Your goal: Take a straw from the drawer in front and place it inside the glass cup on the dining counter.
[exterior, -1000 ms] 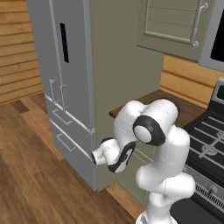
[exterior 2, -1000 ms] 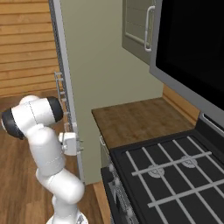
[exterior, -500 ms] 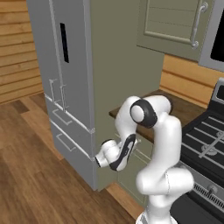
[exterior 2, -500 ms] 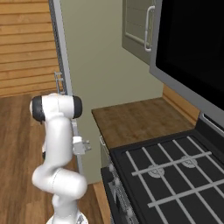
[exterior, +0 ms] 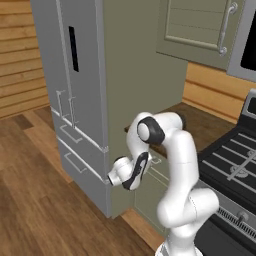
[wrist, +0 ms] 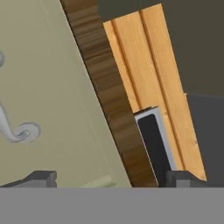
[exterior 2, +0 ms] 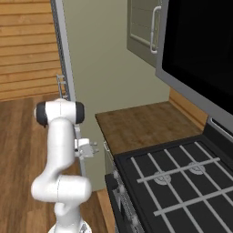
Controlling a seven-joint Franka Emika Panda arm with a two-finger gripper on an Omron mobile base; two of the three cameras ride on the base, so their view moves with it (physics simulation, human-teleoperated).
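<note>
While the arm folds low in front of the cabinets in the left base view, the tool (exterior: 112,176) hangs at the end of a bent wrist, just beside the corner of the grey fridge (exterior: 75,90) and short of the sage-green cabinet front (exterior: 150,192) under the dark wood table (exterior: 200,125). Its fingers are too small there to read.

In the right base view, the tool (exterior 2: 93,148) points toward the cabinet face below the table's (exterior 2: 141,125) front edge, near it but apart. Two short pale fingers (exterior 2: 94,144) stand separated with nothing between them. The stove (exterior 2: 182,182) lies further to the right.

In the hand view, which is strongly rolled, the two dark fingertips (wrist: 41,176) sit far apart at the bottom corners, so the tool is spread wide and empty. Ahead lies the pale green drawer (wrist: 52,87) panel, shut, with one curled end of its silver bail handle (wrist: 15,129) at the left edge. The table's edge (wrist: 109,96) runs as a slanted brown band beside it.

The handle lies off to one side of the tool's centre line rather than between the fingers, and its bar looks to run roughly parallel to the table's edge. The coming move likely calls for a sideways shift toward the handle before closing in. The straw is presumably inside the closed drawer.
</note>
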